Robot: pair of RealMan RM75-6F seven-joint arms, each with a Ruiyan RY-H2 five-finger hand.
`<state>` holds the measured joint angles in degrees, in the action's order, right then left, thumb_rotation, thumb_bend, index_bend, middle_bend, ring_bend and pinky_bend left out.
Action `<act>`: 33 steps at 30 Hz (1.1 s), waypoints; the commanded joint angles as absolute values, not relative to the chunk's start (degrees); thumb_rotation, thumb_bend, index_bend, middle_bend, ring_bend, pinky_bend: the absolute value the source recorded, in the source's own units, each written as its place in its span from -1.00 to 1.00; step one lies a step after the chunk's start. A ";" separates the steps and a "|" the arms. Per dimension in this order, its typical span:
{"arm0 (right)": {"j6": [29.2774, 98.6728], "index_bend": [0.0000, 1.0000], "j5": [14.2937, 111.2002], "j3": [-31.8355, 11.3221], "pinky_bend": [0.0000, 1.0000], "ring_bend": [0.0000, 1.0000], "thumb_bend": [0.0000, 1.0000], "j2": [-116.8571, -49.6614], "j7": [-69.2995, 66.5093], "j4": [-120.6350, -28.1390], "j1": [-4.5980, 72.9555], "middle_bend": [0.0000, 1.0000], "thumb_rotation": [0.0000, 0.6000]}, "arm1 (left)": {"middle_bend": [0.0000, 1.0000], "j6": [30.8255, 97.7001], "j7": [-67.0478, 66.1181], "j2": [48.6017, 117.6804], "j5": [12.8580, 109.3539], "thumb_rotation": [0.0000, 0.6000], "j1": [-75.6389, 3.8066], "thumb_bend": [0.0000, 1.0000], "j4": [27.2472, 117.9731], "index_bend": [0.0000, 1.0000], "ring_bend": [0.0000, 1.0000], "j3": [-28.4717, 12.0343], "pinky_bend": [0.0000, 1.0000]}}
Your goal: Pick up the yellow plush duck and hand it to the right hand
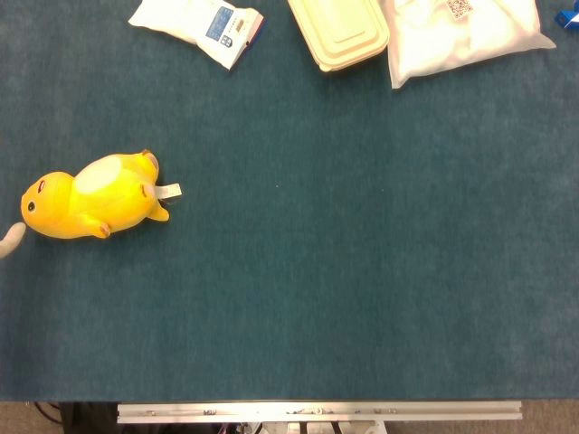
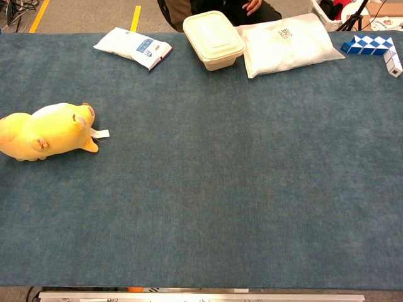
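The yellow plush duck [image 1: 95, 199] lies on its side at the left of the blue-green table, head toward the left edge, with a white belly and a small white tag at its tail end. The chest view shows the duck [image 2: 47, 132] at the far left, its head cut by the frame edge. A pale rounded tip, seemingly a finger of my left hand [image 1: 9, 240], pokes in at the left edge of the head view, just below the duck's head. The rest of that hand is out of frame. My right hand appears in neither view.
Along the far edge lie a white and blue packet [image 2: 132, 47], a cream lidded box [image 2: 214, 39] and a large white bag [image 2: 286, 43]. A blue and white snake puzzle [image 2: 374, 47] sits at the far right. A metal rail [image 1: 317, 412] runs along the near edge.
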<state>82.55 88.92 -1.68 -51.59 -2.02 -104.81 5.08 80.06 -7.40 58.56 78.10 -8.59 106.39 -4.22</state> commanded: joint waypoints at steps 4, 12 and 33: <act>82.46 -0.72 88.93 -1.80 -0.53 -0.76 -0.64 -51.63 -1.90 -104.82 5.23 -0.48 1.00 | -0.87 79.55 -7.50 58.66 78.03 1.00 -8.87 -0.61 106.30 -0.79 -0.98 -4.19 -0.90; 82.64 -0.72 88.84 -2.87 -0.53 -0.76 -0.64 -51.12 -1.84 -104.98 5.98 -0.48 1.00 | -0.87 79.27 -7.46 58.46 78.13 1.00 -9.20 -0.60 106.48 -0.79 -0.98 -4.32 -0.90; 81.46 -0.72 86.15 -4.99 -0.53 -0.76 -0.64 -50.28 -2.11 -105.20 7.73 -0.48 1.00 | -0.95 63.66 -9.74 58.82 71.80 1.00 -16.34 -0.61 106.97 -0.95 -0.98 -2.75 -0.89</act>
